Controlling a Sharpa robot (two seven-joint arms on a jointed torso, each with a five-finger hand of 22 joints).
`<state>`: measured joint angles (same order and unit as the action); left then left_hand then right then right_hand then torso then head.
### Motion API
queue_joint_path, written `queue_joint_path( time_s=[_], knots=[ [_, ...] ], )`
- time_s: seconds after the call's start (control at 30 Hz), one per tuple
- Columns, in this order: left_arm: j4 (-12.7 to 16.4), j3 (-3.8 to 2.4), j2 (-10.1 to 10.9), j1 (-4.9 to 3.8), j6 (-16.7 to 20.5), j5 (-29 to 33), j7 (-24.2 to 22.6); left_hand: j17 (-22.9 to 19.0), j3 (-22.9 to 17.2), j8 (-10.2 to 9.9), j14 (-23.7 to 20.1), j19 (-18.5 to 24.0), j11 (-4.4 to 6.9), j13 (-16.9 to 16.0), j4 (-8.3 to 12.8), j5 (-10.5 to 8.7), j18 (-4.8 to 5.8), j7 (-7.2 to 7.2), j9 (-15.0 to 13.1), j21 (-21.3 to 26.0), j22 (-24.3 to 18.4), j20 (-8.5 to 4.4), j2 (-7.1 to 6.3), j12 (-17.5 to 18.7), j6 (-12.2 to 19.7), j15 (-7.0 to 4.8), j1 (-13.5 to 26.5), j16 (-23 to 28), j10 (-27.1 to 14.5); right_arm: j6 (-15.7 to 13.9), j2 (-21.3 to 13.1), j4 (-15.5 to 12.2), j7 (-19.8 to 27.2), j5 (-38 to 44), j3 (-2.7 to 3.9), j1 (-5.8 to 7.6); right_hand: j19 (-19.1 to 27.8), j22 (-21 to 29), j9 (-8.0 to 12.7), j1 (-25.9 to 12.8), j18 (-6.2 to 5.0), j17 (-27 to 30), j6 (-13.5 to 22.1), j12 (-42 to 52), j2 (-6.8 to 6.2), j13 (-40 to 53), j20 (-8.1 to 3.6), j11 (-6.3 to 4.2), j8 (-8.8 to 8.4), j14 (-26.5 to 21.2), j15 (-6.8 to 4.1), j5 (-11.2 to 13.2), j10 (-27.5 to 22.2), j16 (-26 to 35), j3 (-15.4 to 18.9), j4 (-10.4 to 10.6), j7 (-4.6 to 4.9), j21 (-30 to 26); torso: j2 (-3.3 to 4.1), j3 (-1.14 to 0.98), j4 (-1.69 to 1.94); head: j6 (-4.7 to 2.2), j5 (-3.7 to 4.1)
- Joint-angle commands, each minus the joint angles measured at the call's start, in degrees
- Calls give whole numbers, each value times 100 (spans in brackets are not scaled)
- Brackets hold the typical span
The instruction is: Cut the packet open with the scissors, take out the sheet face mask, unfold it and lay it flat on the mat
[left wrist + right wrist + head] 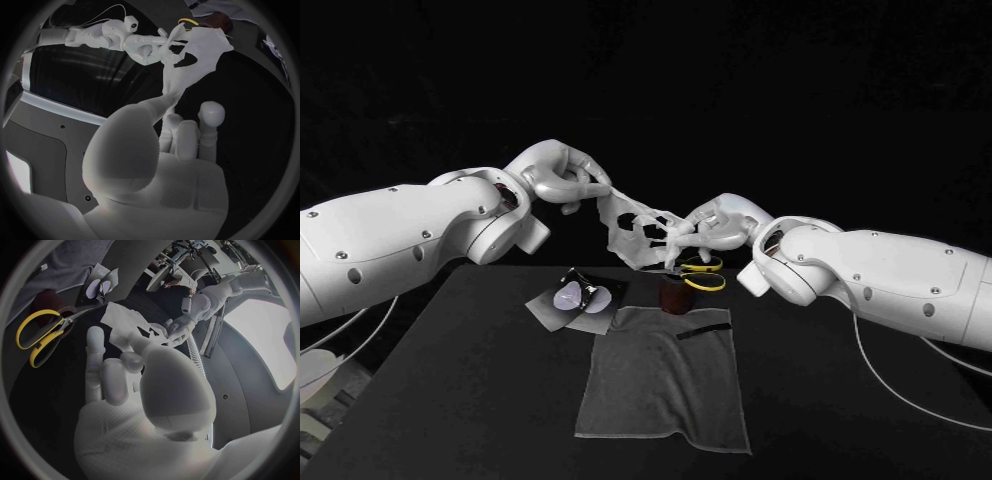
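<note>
**Sheet mask held up between two hands, above the table**

The left hand [567, 182] pinches one edge of the sheet face mask [632, 225] and the right hand [704, 228] grips the opposite part, fingers closed on the sheet. The mask hangs partly opened in the air between them, above the far end of the grey mat [661, 380]. The opened packet [571, 297] lies just beside the mat, and the yellow-handled scissors [57, 329] lie across the top of a brown cup [678, 297]. The mask looks thin, limp, light and likely damp, so it may cling or tear at its cut-outs. Holds at the outer edges, spread gently apart, seem safest.
</note>
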<state>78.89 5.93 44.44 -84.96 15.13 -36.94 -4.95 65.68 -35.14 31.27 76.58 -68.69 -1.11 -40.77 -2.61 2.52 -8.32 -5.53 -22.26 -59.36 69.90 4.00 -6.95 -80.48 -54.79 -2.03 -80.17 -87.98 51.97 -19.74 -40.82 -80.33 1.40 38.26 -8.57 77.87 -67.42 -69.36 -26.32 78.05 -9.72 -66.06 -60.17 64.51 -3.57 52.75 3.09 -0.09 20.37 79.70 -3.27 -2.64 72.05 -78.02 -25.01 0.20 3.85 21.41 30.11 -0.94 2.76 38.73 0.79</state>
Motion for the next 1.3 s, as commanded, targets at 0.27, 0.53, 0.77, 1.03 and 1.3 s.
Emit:
queue_joint_path(
  time_s=[0.27, 0.53, 0.77, 1.03, 1.3],
  knots=[
    [-19, 41, 85, 10, 25, 804, 125, 4, -44, 41, 53, -61, 9, -12, 4, 25, 87, 15, -376, -50, 19, -6, -15, 7, -43, 10, 61, 0, 60, 682, -118, -23, -715, 1072, 22, 197, 8, -12, -26, 2, -61, 12, 10, -67, 7, -29, 14, -14, 46, -8, 1, -14, 12, 39, -44, -29, -1, 28, 4, -2, -1, -13, 1],
    [-13, 63, 100, 18, 24, 1006, 181, 33, -58, 45, 70, -78, 12, -20, -3, 25, 92, 18, -386, -73, 33, -6, -32, 6, -45, 8, 80, -2, 74, 680, -145, -43, -870, 1183, 32, 270, 3, -14, -29, -8, -62, 17, 7, -78, 2, -35, 13, -15, 49, -5, 0, -14, 17, 45, -50, -34, -2, 31, 3, -3, 2, -21, -11],
    [69, 69, 140, 20, -25, 1095, 148, 47, -64, 47, 79, -87, 14, -20, -5, 25, 95, 20, -391, -85, 41, -7, -41, 7, -46, 7, 88, -3, 78, 750, -198, -160, -893, 1146, 38, 309, -5, -16, -33, -20, -63, 30, 5, -106, -6, -60, 12, -17, 52, -1, -3, -14, 18, 57, -63, -45, -3, 36, 6, 0, -4, -29, -10],
    [234, 70, 111, 33, -76, 1040, -5, 45, -73, 47, 79, -87, 16, 6, -5, 25, 95, 21, -394, -85, 41, -7, -43, 12, -44, 6, 89, -2, 62, 884, -191, -362, -861, 926, 30, 316, 82, 8, 4, -208, -49, 392, 111, -610, -112, -569, 43, 30, -46, -190, 42, -12, -337, 328, -28, -36, 36, -25, 4, 6, -3, -38, 5],
    [372, 1, 121, 8, -331, 807, 30, 37, -92, 45, 76, -89, 18, 27, 2, 25, 94, 22, -399, -86, 41, -9, -44, 19, -38, 3, 83, -1, 48, 909, -121, -419, -825, 787, -3, 229, 192, 73, 189, -451, -31, 583, 455, -881, -298, -815, 131, 179, -407, -350, 163, -12, -610, 497, 105, 69, 226, -132, 2, -5, 5, -17, 12]
  ],
)
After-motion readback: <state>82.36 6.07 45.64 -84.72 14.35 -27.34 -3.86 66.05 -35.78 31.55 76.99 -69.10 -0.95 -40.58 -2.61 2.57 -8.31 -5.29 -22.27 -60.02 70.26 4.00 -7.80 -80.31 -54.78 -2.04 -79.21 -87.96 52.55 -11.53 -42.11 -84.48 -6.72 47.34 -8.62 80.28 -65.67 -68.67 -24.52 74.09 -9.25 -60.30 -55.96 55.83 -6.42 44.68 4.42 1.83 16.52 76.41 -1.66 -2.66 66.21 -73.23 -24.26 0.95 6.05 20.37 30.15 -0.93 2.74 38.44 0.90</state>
